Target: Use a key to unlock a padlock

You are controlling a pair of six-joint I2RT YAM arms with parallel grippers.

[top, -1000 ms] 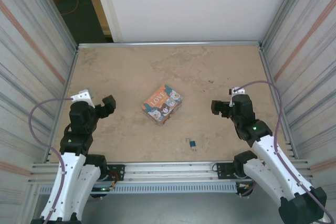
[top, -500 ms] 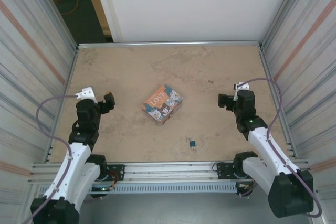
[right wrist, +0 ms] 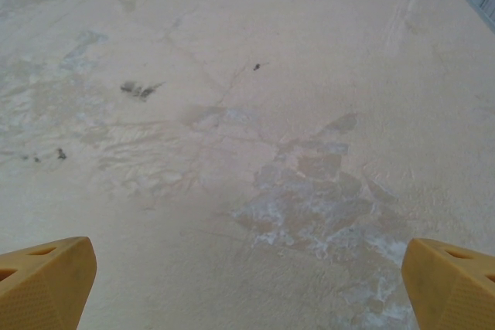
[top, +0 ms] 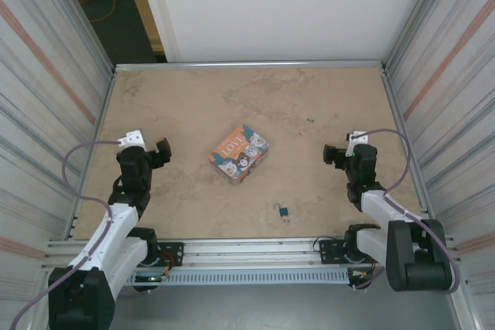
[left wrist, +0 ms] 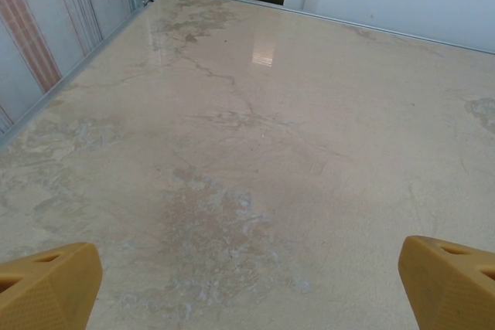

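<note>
You've got two matching arms here: the left arm (top: 113, 229) and the right arm (top: 379, 206) wear glossy white shells low down and black housings nearer the wrist. A lilac cable (top: 66, 168) loops off your left one, a second lilac cable (top: 407, 152) off the right. A small white block (top: 133, 137) caps the left wrist. Up close, the left fingers (left wrist: 46, 287) and the right fingers (right wrist: 42, 280) are chunky orange-yellow wedges with triangular cut-outs, and the right pair has fine dotted grip texture

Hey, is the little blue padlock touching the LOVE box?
Apart. The top external view shows the padlock lying nearer the arms' bases than the box, with a plain stretch of bare table between them.
</note>
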